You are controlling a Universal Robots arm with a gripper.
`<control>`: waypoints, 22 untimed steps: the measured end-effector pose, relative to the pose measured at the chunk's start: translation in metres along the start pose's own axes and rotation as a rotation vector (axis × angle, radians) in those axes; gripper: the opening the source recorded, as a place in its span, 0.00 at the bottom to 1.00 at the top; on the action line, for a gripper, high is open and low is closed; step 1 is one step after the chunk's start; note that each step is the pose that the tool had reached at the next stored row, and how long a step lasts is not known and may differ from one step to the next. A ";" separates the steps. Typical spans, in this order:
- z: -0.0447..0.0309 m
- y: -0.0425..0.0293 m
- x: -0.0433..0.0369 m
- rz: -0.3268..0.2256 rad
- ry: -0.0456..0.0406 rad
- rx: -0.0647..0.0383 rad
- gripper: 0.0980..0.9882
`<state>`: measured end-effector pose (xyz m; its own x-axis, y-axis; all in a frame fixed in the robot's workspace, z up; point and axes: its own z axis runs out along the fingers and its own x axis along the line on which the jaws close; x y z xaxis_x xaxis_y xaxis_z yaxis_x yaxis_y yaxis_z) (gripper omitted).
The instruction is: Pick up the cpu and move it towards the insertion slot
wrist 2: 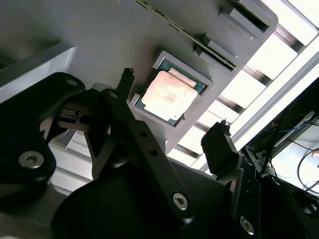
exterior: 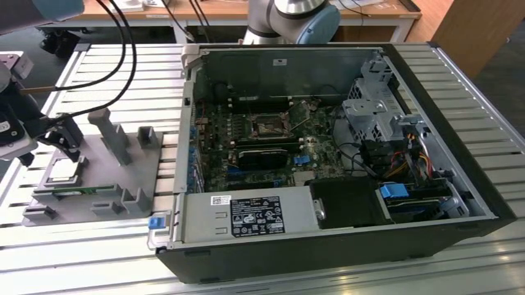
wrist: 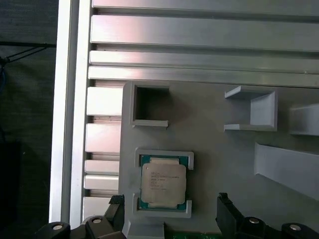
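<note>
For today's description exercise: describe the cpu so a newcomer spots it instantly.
Toward the exterior view's left, beside the open computer case, sits a grey fixture. The cpu lies in a framed pocket on it: the one flat, shiny silver square among grey blocks.

The cpu [wrist: 163,183] flat, lid up.
I see it nested in its grey fixture [wrist: 209,164]; insertion slot [exterior: 268,127] well apart.

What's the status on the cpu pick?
Open pincer straddles the cpu, no contact. Chip flat in grey fixture pocket, not lifted. Nothing lying on the insertion slot in the case.
</note>
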<state>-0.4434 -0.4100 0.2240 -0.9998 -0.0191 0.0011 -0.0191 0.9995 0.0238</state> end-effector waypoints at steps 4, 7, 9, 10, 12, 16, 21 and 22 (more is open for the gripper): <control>0.0036 -0.0001 0.0000 0.000 0.0000 0.000 0.81; 0.0065 -0.0002 0.0000 0.000 0.0000 0.000 0.81; 0.0086 -0.0002 0.0000 0.000 0.0000 0.000 0.81; 0.0096 -0.0002 0.0000 0.000 0.0000 0.000 0.81; 0.0117 -0.0003 0.0000 0.000 0.0000 0.000 0.81; 0.0157 -0.0004 0.0000 0.000 0.0000 0.000 0.81; 0.0200 -0.0005 0.0000 0.000 0.0000 0.000 0.81; 0.0209 -0.0005 0.0001 0.000 0.0000 -0.001 0.81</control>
<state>-0.4435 -0.4100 0.2031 -0.9998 -0.0190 0.0011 -0.0190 0.9995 0.0245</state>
